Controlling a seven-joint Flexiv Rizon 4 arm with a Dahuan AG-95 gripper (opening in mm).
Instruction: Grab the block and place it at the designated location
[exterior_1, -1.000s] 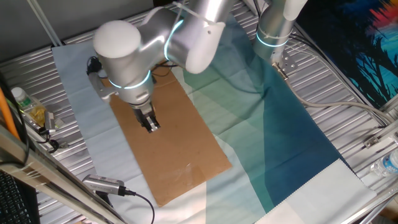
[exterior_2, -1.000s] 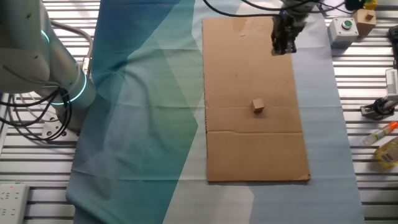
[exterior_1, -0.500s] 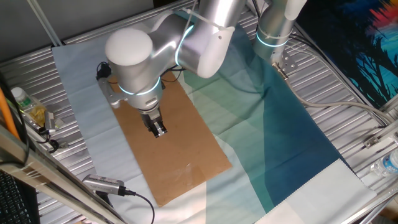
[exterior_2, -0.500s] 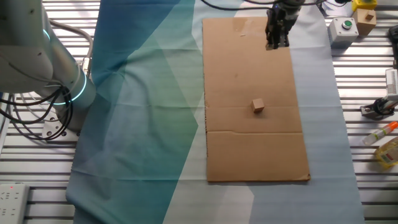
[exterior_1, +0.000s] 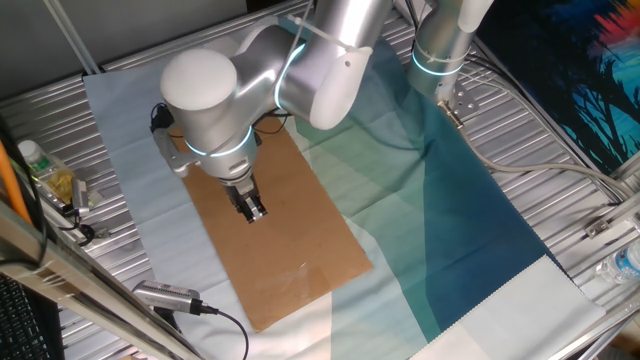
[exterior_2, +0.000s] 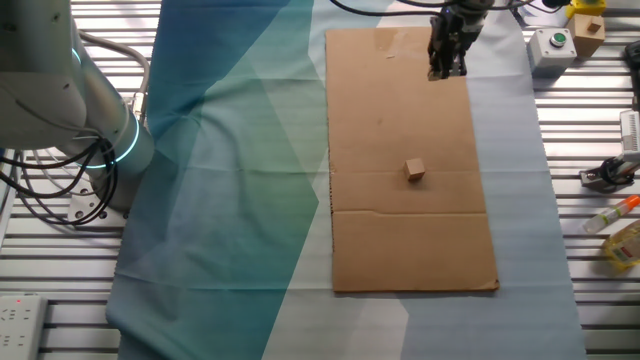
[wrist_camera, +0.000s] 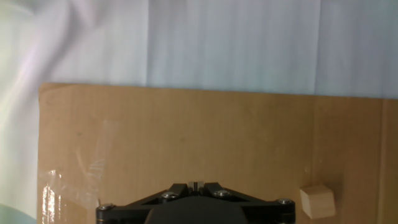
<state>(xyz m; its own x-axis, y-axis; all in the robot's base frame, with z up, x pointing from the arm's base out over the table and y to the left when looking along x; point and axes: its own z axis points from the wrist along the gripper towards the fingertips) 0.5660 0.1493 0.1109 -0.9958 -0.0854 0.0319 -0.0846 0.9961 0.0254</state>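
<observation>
The block (exterior_2: 415, 170) is a small tan cube lying alone on the brown cardboard sheet (exterior_2: 400, 250), near its middle. It also shows at the lower right of the hand view (wrist_camera: 317, 201). My gripper (exterior_2: 445, 70) hangs over the far end of the cardboard, well away from the block. Its fingertips (wrist_camera: 194, 185) are pressed together with nothing between them. In the one fixed view the gripper (exterior_1: 251, 209) points down over the cardboard and the block is hidden. A tiny dark dot (exterior_2: 378, 122), the designated location, lies left of the gripper on the cardboard.
A blue-green cloth (exterior_2: 230, 180) covers the table under the cardboard. A button box (exterior_2: 553, 45) and a wooden piece (exterior_2: 588, 30) stand at the far right. Bottles (exterior_2: 620, 235) and a clamp (exterior_2: 610, 172) lie along the right edge. A cable and handle (exterior_1: 170, 297) lie near the cardboard's corner.
The gripper has shifted a little sideways over the far end of the cardboard and then nearly stopped. The block has not moved.
</observation>
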